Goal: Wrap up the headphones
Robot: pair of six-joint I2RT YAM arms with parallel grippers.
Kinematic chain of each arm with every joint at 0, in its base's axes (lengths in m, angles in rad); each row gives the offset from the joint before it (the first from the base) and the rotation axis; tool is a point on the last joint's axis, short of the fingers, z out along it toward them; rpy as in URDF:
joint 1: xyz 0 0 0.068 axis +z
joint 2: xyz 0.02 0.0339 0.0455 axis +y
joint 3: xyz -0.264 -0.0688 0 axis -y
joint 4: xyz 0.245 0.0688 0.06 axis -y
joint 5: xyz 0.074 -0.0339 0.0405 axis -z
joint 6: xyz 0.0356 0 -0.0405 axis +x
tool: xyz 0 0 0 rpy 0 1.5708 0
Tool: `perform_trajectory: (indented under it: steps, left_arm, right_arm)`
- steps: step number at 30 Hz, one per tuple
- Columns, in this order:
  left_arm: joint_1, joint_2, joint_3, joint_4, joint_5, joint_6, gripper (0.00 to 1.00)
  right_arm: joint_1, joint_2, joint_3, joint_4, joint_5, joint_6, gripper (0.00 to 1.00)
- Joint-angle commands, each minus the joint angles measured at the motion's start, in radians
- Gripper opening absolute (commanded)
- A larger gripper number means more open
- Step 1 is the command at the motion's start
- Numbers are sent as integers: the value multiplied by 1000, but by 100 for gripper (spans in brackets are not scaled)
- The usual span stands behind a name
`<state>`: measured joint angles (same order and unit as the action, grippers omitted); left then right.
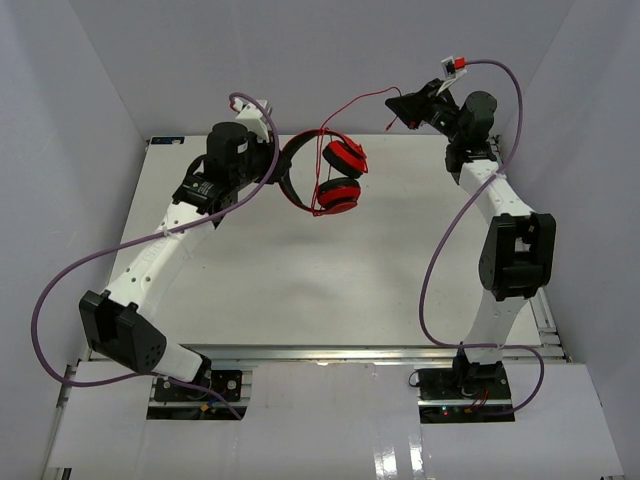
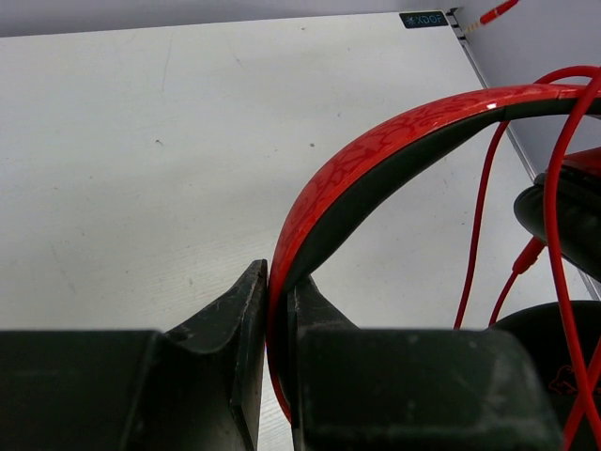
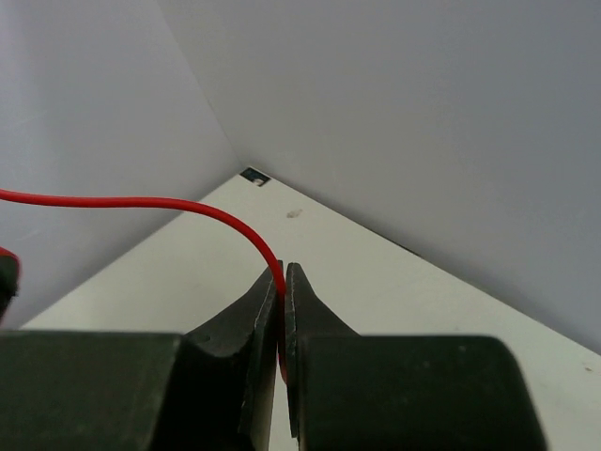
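Top external: left hand (image 1: 273, 160) clamped on black-and-red headband (image 1: 285, 178) of red on-ear headphones (image 1: 344, 157); right hand (image 1: 394, 112) pinching thin red cable (image 1: 356, 101).

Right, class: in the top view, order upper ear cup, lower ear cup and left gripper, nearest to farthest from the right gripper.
1. Upper ear cup, left of the right gripper.
2. Lower ear cup, beneath the upper.
3. Left gripper, far left.

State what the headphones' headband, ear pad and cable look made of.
Headband: likely hard plastic, glossy red crackle-patterned outside catching highlights, matte black inside. Ear pad: probably soft black leatherette, dull sheen; uncertain. Cable: thin, smooth red rubbery sheath, bending freely.
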<state>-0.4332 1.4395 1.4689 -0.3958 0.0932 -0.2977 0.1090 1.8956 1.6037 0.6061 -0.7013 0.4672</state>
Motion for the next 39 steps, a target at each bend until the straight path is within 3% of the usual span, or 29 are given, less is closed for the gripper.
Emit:
perform_trajectory:
  steps: [1,7,14,20,24,29,39]
  left_arm:
    - [18,-97,88,48,-34,-36,0]
    - [53,-92,153,81,-52,-86,0]
    - [81,-10,162,147,-39,-169,0]
    - [94,67,148,206,-49,-252,0]
    - [95,95,77,262,-104,-289,0]
    - [97,93,-24,337,-204,-319,0]
    - [182,31,-265,500,-112,-502,0]
  right_arm:
    - [50,-126,-63,-126,72,-211,8]
    - [132,-171,-214,-319,61,-322,8]
    - [310,-248,-326,-482,102,-488,8]
    - [473,-260,-226,-732,297,-712,8]
    - [516,-236,-135,-836,437,-773,8]
    - [516,-235,-145,-844,534,-755,8]
    - [460,-202,-276,-690,226,-503,8]
